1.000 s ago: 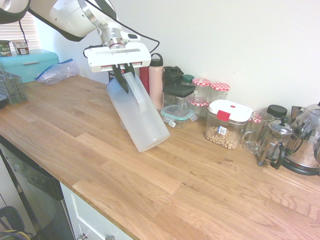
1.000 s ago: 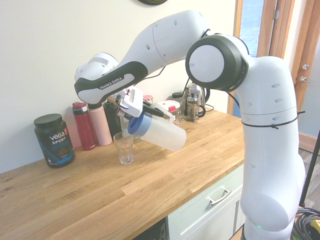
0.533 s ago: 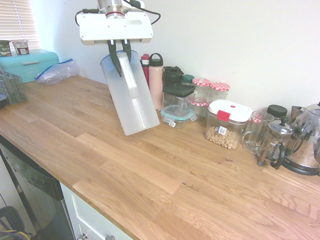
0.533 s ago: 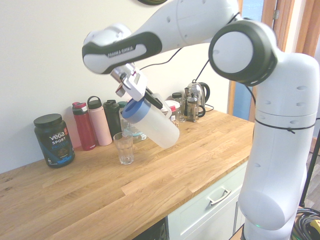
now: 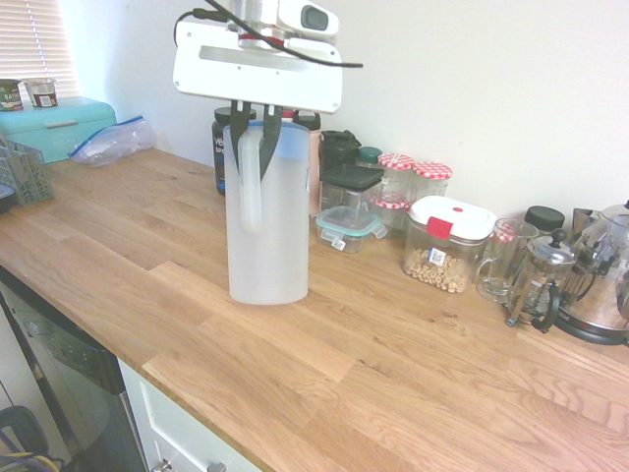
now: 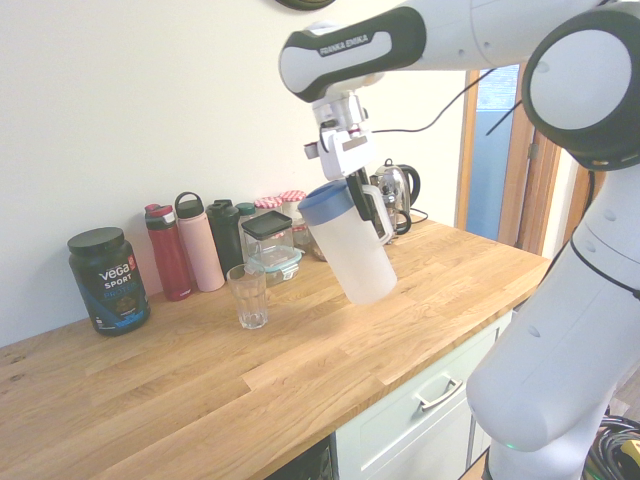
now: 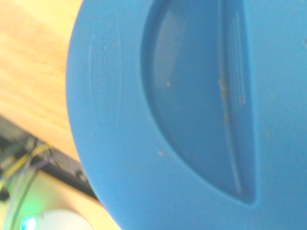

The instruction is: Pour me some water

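Moved since the earlier frame: the arm [image 6: 365, 55] has carried the jug [image 5: 280, 226] away from the drinking glass [image 6: 250, 298] — and the jug now leans less steeply than it did.
Counter: a long wooden counter [image 5: 295, 374] runs along the wall, with a drawer [image 6: 430, 390] below its edge.
Arm: it reaches over the counter, its gripper [image 5: 251, 170] pointing down at the jug.
Blue box: a light-blue box [image 5: 59, 128] sits at the far end in the first exterior view, with a clear plastic bag [image 5: 116, 142] just beside it.
Jug and water: the frosted jug is in the gripper, tilted, its blue lid [image 6: 327, 203] leaning toward the glass's side; the water cannot be told apart through the cloudy wall.
Fingers: clenched on the jug's side handle [image 5: 251, 192].
Kettle: a metal and glass kettle [image 5: 604, 285] stands near the wall, close behind the French press [image 5: 543, 280].
Black tub: upright, with a dark lid [image 6: 95, 239], beside the red bottle [image 6: 167, 255]; the pink bottle [image 6: 200, 250] comes next.
Snack container: a clear container [image 5: 447, 251] with a white lid holds small tan pieces.
Small food container: a clear one [image 5: 344, 231] with a teal-rimmed lid sits near the snack container.
Drinking glass: upright on the counter, in front of the bottles — apart from the jug.
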Action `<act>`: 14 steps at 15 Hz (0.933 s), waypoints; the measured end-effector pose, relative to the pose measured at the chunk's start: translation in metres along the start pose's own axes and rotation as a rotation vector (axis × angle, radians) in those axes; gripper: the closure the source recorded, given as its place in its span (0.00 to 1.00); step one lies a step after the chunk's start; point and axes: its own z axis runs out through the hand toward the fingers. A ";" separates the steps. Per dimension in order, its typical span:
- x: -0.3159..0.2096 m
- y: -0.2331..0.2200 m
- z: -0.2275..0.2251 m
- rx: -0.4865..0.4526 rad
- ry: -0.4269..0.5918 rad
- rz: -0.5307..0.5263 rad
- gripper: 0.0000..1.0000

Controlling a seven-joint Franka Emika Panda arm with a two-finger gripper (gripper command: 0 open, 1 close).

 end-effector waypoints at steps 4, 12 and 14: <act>-0.012 0.047 0.027 0.133 0.061 0.154 1.00; 0.003 0.081 0.042 0.321 0.318 0.445 1.00; 0.014 0.086 0.050 0.366 0.346 0.512 1.00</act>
